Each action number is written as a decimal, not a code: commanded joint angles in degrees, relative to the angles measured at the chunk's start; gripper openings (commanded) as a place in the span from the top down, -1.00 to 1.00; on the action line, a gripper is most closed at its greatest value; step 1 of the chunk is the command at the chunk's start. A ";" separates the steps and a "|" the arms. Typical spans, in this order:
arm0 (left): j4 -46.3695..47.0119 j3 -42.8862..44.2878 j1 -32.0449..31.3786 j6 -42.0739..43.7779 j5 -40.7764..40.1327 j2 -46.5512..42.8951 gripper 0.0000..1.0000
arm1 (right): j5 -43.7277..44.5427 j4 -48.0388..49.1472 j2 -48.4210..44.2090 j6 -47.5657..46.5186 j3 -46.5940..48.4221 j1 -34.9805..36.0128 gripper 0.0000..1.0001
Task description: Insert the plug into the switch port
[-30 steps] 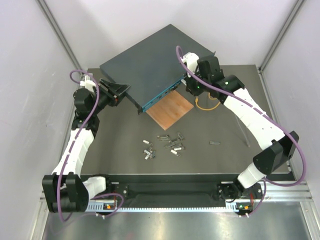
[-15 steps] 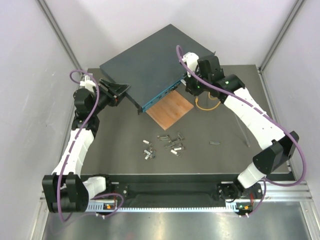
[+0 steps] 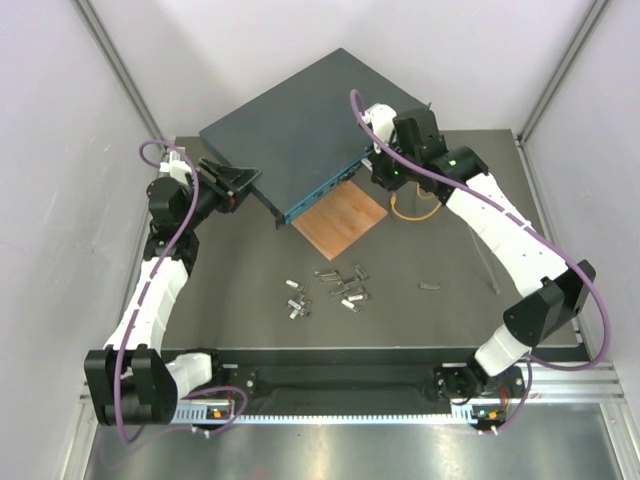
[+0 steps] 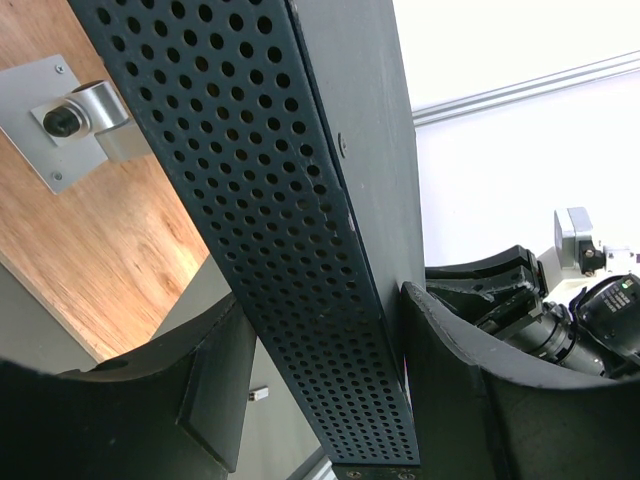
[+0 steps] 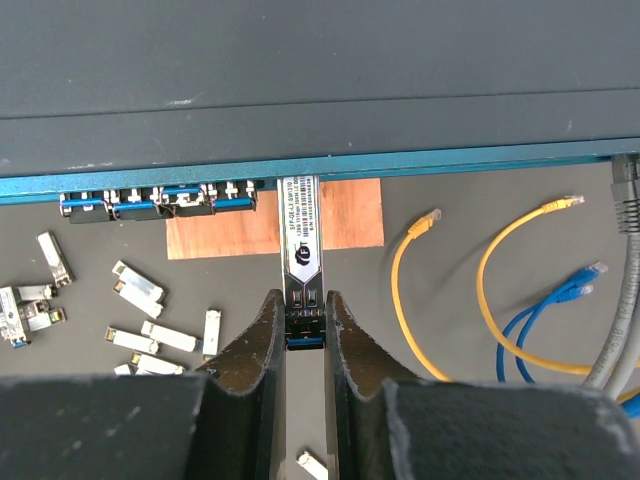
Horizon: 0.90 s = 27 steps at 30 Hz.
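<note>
The switch [image 3: 300, 140] is a flat dark blue-grey box at the back of the table, its teal front face [image 3: 322, 190] turned toward the front right. My left gripper [image 3: 240, 184] is shut on the switch's left front corner. In the left wrist view its fingers [image 4: 320, 300] straddle the perforated side wall [image 4: 290, 200]. My right gripper [image 3: 385, 172] is partway along the teal face, shut on the plug [image 5: 302, 245], a silver labelled module. Its fingers [image 5: 305, 325] pinch the plug's rear end. The plug's tip meets the teal face [image 5: 450, 160], beside several filled sockets [image 5: 160, 200].
A thin brown board [image 3: 343, 220] lies in front of the switch. Several loose silver modules [image 3: 330, 288] lie mid-table, also shown in the right wrist view [image 5: 140, 310]. Yellow cables [image 5: 410, 290] and blue cables [image 5: 545, 320] lie right of the board. A small dark piece [image 3: 430, 286] lies farther right.
My right wrist has edged very slightly toward the switch face. The left arm and the switch have not moved.
</note>
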 commanded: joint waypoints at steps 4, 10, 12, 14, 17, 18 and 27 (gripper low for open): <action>3.24 -0.98 -0.75 2.76 0.17 -0.52 1.00 | 0.60 9.36 1.15 0.14 6.23 -0.59 1.00; 3.24 -0.72 -0.75 2.85 -0.01 -0.44 1.00 | 0.60 9.53 1.24 0.49 5.97 -1.03 1.00; 3.24 -0.72 -0.75 2.93 -0.10 -0.43 1.00 | -0.45 9.62 1.33 0.84 5.79 -1.03 1.00; 3.24 -0.72 -0.84 2.93 0.08 -0.17 1.00 | -2.03 9.71 1.86 1.02 5.70 -1.11 1.00; 3.24 -0.89 -0.75 2.85 -0.01 -0.17 1.00 | -5.37 9.27 2.56 1.54 5.53 -0.94 1.00; 3.24 -0.72 -0.75 2.85 -0.01 -0.26 1.00 | -5.20 9.10 2.65 1.63 5.27 -0.76 1.00; 3.15 -0.98 -0.84 3.02 -0.01 -0.08 1.00 | -1.51 8.13 2.21 0.41 3.94 -0.50 1.00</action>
